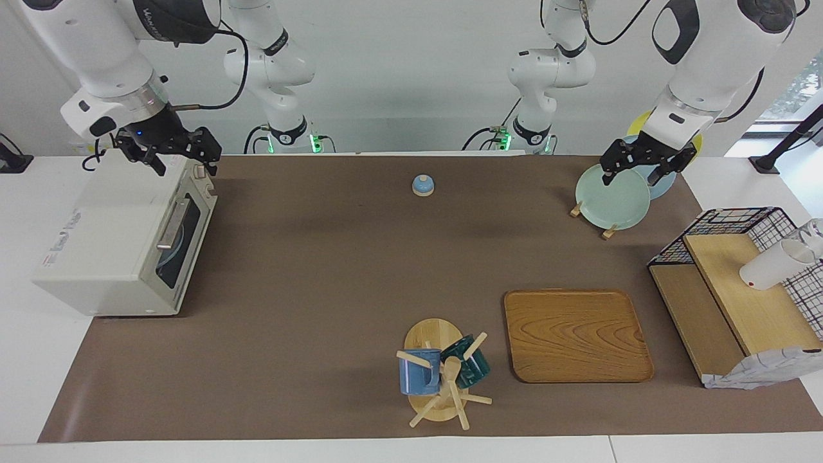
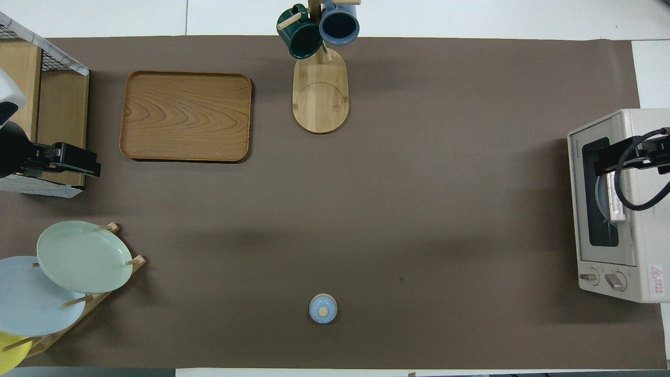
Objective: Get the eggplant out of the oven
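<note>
I see the off-white oven (image 1: 122, 244) at the right arm's end of the table, door closed; the eggplant is not visible through its window. My right gripper (image 1: 168, 153) hovers over the oven's top, my left gripper (image 1: 646, 168) over the table's other end; finger states indiscernible. The oven's lettering is unreadable.

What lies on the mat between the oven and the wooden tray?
Nothing: in both views the brown mat is bare between the oven and the wooden tray. The mug rack stands just off that line, farther from the robots.
</note>
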Motion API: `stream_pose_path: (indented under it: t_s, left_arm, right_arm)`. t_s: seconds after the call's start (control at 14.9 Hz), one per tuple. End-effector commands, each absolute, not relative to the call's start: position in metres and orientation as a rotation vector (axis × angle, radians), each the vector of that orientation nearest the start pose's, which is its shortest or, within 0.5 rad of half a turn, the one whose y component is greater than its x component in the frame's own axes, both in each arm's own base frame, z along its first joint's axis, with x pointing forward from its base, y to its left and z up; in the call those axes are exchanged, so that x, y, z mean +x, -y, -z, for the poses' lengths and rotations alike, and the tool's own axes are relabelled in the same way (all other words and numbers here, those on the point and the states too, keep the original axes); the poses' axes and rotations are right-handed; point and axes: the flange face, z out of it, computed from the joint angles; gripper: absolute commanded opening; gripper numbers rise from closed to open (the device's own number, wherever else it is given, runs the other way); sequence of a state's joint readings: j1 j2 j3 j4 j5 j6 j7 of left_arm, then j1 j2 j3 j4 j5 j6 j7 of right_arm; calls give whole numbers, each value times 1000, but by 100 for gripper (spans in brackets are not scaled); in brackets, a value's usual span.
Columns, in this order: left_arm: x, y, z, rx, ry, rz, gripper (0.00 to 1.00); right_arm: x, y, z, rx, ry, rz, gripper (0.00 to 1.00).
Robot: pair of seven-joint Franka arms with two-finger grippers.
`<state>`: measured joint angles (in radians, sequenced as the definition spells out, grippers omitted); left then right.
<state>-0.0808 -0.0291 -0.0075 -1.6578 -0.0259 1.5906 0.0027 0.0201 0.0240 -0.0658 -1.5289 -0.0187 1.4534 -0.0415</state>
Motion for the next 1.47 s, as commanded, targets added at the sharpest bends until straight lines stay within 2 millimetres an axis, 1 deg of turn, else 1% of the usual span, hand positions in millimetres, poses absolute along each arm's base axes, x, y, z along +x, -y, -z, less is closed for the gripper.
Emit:
stream_pose_path:
  t_s: [0.0,0.2,0.33,0.47,0.54,0.6,0.67,0.8,0.94,1.07,1.2,1.4]
  left_arm:
    - [541,49,-604,-3164,-127,-58,100]
    - [541,49,-604,-3163,-127,-58,100]
    - [541,49,-604,-3164,-127,-58,100]
    - [541,49,-604,-3164,-127,-58,100]
    - [541,49,-604,-3164,-127,-58,100]
    - [541,49,-604,-3164,-127,-58,100]
    - [541,49,-604,-3164,-127,-58,100]
    - [541,49,-604,-3164,-127,-58,100]
    - [541,49,-605,-3163,-127,-55,100]
    - [541,49,-604,-3164,-127,-58,100]
    - [541,49,-604,-3163,-127,-58,100]
    - [541,49,-604,-3163,-127,-58,100]
  right_arm:
    - [549,26,-621,-3147,-40,-170,100]
    - [548,26,-620,-3148,-40,-177,100]
    - [545,33,-616,-3140,-49,-191,100]
    - [543,33,-614,-3139,-37,-198,100]
    - [543,30,-610,-3140,-30,-193,67]
    - [543,30,-609,-3141,-34,-181,20]
    - [541,34,-607,-3140,-41,-177,1]
    - [537,45,-592,-3132,2,-132,0]
    - [537,46,-577,-3132,24,-69,0]
    - [540,48,-563,-3177,20,-76,0]
    - [543,58,-548,-3263,32,-64,0]
    - [536,68,-516,-3326,54,-136,0]
